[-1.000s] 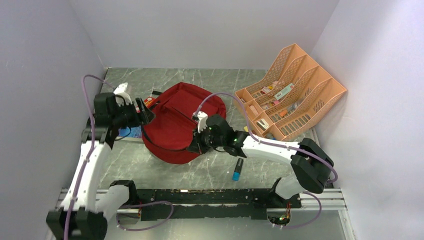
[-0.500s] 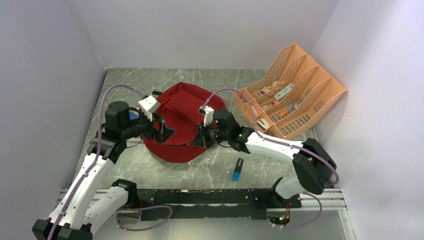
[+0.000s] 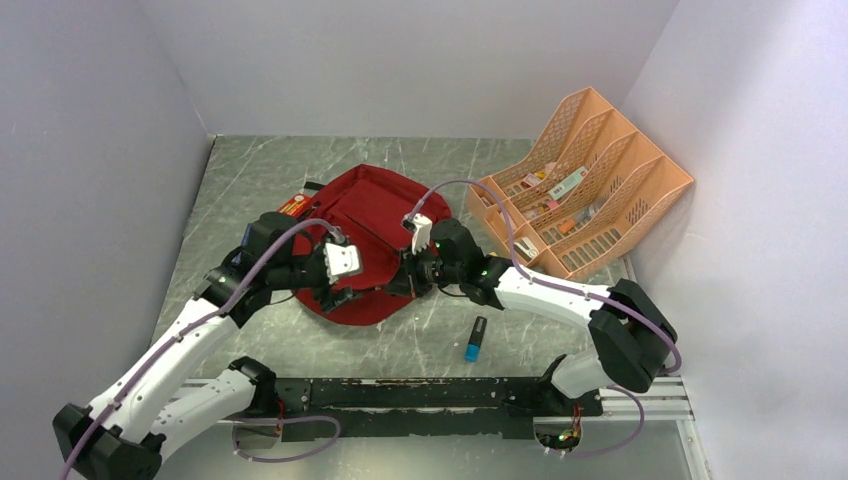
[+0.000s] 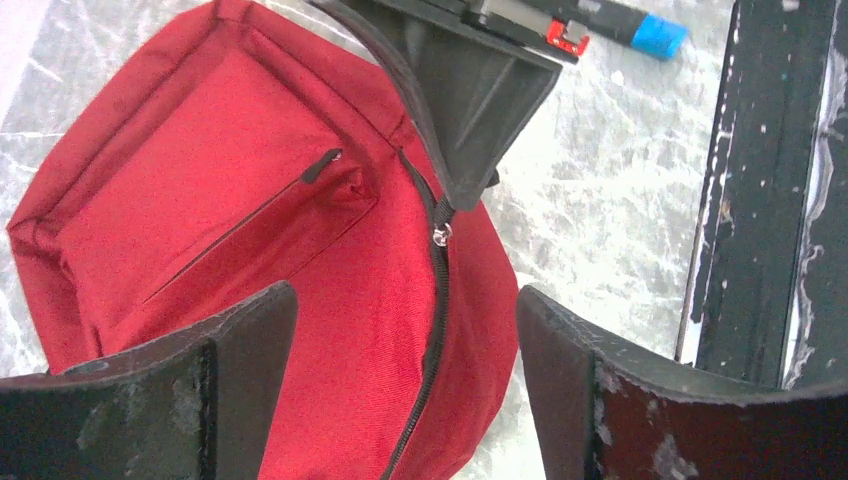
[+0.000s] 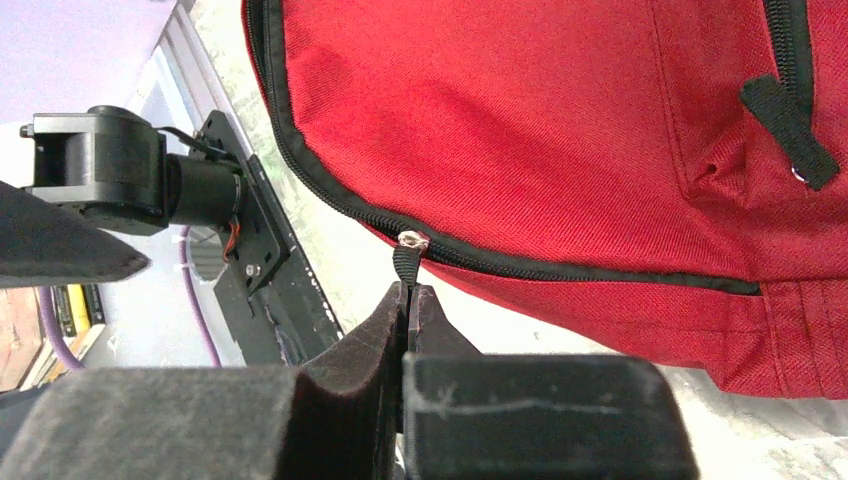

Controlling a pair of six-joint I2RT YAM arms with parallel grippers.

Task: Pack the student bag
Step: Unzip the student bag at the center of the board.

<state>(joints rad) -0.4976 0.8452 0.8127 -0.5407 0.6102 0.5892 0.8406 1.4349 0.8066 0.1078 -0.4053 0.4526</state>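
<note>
Top view: the student bag (image 3: 365, 215) lies on the bench (image 3: 430, 320), with both arms at its near edge.

Left wrist: the left tool (image 4: 405, 295) gapes wide and holds nothing, poised above the main zipper (image 4: 437, 280).

Right wrist: the right tool (image 5: 408, 300) is pinched tight on the zipper pull (image 5: 405, 262).

This looks like the unzipping step. The next move calls for drawing the pull along its track.

A peach mesh organiser (image 3: 590, 190) stands at right on the marble table (image 3: 260, 170), a blue-tipped marker (image 3: 475, 340) lying in front.

On the table (image 3: 260, 160), student bag (image 3: 370, 205), organiser (image 3: 600, 170) to its right, marker (image 3: 476, 339) before it by the rail (image 3: 420, 392).
</note>
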